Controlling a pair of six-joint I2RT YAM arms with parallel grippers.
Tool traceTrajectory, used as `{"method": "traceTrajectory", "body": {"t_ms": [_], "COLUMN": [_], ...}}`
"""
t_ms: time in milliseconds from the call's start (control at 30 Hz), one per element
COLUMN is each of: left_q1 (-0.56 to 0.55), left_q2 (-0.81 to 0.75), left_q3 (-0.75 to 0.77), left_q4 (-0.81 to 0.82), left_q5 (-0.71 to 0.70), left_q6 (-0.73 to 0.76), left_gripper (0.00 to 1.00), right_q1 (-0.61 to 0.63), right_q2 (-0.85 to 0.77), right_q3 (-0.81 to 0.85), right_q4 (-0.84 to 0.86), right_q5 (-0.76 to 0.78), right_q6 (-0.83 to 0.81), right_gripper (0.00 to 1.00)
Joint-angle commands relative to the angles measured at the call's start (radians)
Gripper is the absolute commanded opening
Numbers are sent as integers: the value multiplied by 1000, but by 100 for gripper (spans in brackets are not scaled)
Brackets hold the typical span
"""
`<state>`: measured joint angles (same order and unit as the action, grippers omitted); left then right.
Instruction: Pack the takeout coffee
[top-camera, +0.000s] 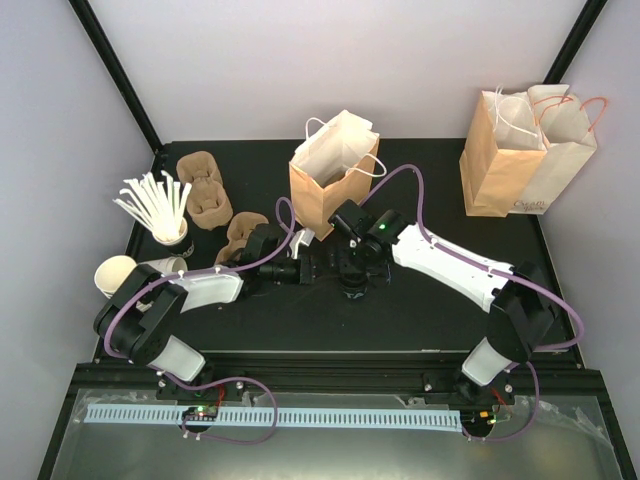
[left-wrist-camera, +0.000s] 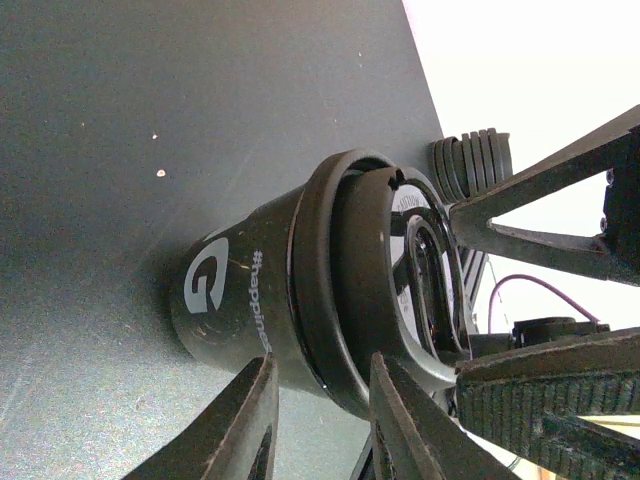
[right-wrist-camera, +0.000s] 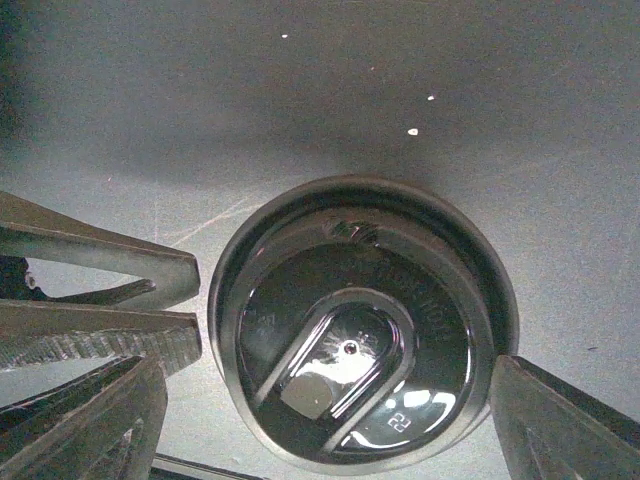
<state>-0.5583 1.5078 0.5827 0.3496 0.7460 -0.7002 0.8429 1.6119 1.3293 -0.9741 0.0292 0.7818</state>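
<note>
Left hand (left-wrist-camera: 325, 375) first: jaws narrow, tips right at the coffee (right-wrist-camera: 360, 320) just under its lid. Pinching or only steadying, I cannot tell. The coffee stands upright on the desk (top-camera: 420, 310), between the two hands and straight below the right one. Right hand (right-wrist-camera: 330, 380): jaws wide open either side of the black lid, holding nothing.

This looks like the pick-up. It should go best if the right hand drops lower and closes on the cup wall, not the lid. The left should let go before the lift, and the cup should stay level.

The count:
- **Left of the left hand:** two lidless cups (top-camera: 115, 275) (one upright, one on its side), one bunch of stirrers (top-camera: 150, 200) and two carriers (top-camera: 200, 185), as far as I can make out.
- **Under the right hand:** one coffee.
- **Just beyond the hands:** one open bag (top-camera: 335, 185).
- **Well right of the right hand:** two more bags (top-camera: 520, 160), standing together.
</note>
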Motion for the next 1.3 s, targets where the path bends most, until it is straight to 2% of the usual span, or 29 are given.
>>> {"method": "traceTrajectory", "body": {"t_ms": [0,1267], "left_q1": [-6,-6], "left_q2": [9,12], "left_q3": [2,9], "left_q4": [25,21], "left_q5": [17,23], "left_q6": [2,1], "left_gripper": [28,28], "right_q1": [6,5], "right_q2": [-11,23], "right_q3": [5,-44], "right_q4": [-13,20], "right_q5": [28,44], "right_q6": [0,1], "right_gripper": [90,84]}}
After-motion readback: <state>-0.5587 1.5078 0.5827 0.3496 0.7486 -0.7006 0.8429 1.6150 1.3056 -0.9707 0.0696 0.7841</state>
